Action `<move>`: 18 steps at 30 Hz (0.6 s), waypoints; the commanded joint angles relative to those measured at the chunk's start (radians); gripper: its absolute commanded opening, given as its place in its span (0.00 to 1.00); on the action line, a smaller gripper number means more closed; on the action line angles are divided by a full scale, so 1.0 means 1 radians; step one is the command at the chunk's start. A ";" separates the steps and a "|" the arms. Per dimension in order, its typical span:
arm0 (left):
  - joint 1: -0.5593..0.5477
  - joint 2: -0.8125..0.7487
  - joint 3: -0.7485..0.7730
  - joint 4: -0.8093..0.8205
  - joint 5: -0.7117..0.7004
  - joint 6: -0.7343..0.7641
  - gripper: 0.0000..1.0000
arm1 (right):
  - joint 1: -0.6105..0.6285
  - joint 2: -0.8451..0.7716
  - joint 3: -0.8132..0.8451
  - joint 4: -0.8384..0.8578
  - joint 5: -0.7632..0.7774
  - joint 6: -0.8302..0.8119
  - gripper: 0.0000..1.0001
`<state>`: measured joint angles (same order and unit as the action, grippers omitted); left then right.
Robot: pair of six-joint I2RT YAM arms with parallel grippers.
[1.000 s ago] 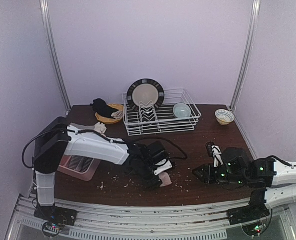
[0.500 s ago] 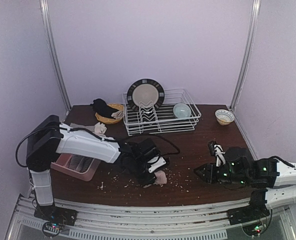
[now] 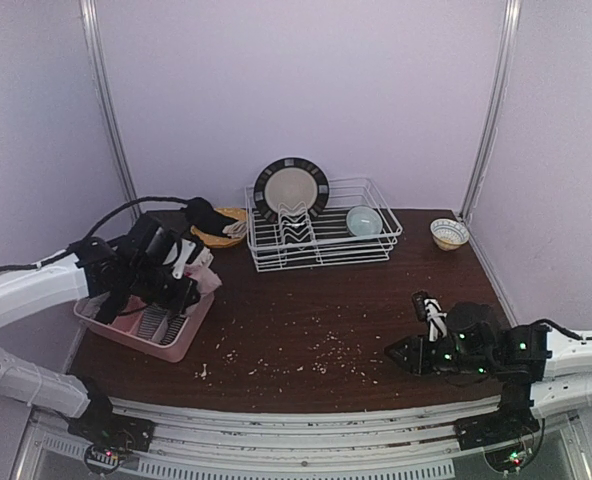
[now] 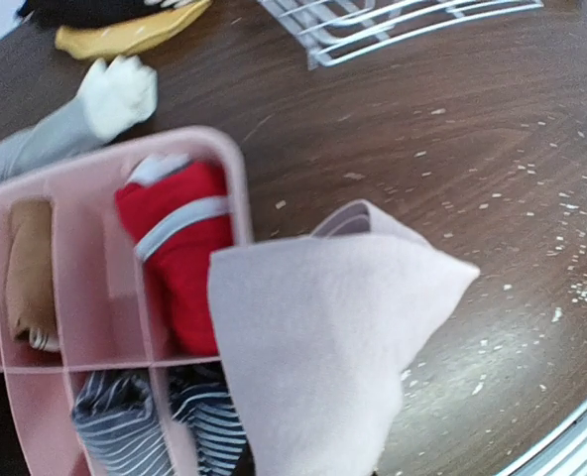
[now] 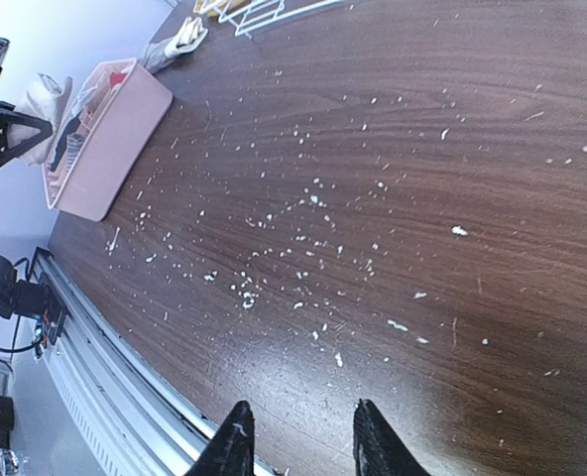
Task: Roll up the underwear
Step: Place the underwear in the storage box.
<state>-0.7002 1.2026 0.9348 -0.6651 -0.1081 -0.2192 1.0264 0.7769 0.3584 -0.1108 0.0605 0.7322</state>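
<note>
**A:** What is different from a second ago?

**B:** The left gripper [image 3: 191,275] was low over the middle of the table [image 3: 396,290], working on the pale pink underwear [image 4: 313,337] among the crumbs [image 5: 303,228]. Now that arm has swung away to the left, and the underwear has gone with it.

**A:** So it is holding the cloth?

**B:** Yes. The cloth is off the table and hangs from the gripper, so the fingers are clamped on it, though in the wrist view the cloth hides them. It hangs at the near right edge of the pink tray [image 3: 146,345], partly over the tray and partly over bare wood.

**A:** Is it rolled?

**B:** I cannot tell how tightly. From the wrist it looks like a folded bundle with one loose corner pointing right.

**A:** And the tray?

**B:** It is divided into compartments. One holds a red garment [image 4: 179,248] with a grey band, and the one below it holds striped garments [image 4: 125,416]. The pink bundle is in none of them yet.

**A:** What does the move mean for the task?

**B:** I'd judge the rolling on the table finished and the putting away begun. What's left is lowering the bundle into a free compartment and letting go. The loose corner could catch on a divider.

**A:** And the right side?

**B:** The right gripper [image 5: 301,412] hovers low over the table near the right edge, well away from the tray. Its fingers are apart with nothing between them.
</note>
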 commanded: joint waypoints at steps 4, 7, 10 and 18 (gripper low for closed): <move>0.308 -0.120 -0.070 -0.062 0.074 -0.024 0.00 | -0.008 0.097 -0.053 0.168 -0.078 -0.006 0.33; 0.371 -0.031 0.018 -0.074 0.081 0.037 0.00 | -0.009 0.131 -0.053 0.197 -0.097 -0.012 0.33; 0.412 0.108 0.119 -0.086 0.112 0.087 0.00 | -0.009 0.148 -0.047 0.211 -0.106 -0.020 0.33; 0.479 0.334 0.224 -0.039 0.145 0.108 0.00 | -0.012 0.099 -0.031 0.151 -0.096 -0.039 0.33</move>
<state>-0.2565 1.4910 1.1233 -0.7395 0.0055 -0.1410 1.0218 0.9123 0.3134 0.0700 -0.0345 0.7204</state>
